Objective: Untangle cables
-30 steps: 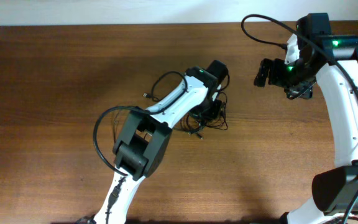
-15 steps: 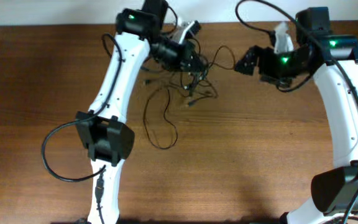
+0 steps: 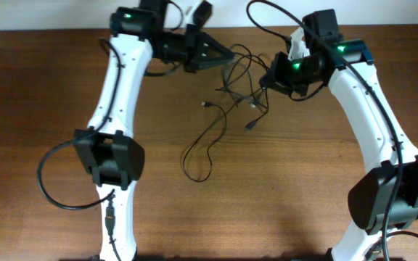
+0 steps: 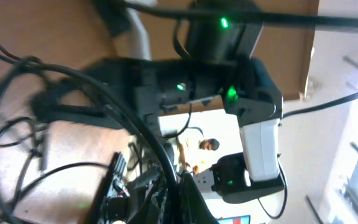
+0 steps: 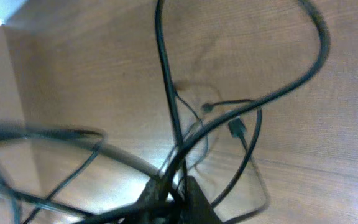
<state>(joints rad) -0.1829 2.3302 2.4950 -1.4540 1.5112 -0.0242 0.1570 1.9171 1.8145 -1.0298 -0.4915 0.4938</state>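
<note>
The cables [image 3: 238, 85] hang bunched near the counter's [image 3: 49, 109] 12 o'clock edge, strung between both arms. The left jaws pinch strands at the bunch's 10 o'clock and the right jaws pinch strands at its 2 o'clock. One long loop trails toward 7 o'clock.

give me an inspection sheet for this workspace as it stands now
surface: brown wood-grain table
job's things: thin black cables bunched between the two hands near the far edge; one long loop trails over the table towards the middle; a small plug lies loose
clutter: nothing seen
hands: left hand and right hand each look shut on the cables; strands run into both in the wrist views
cables: thick black arm cables loop off both arms
surroundings: white strip beyond the table's far edge
</note>
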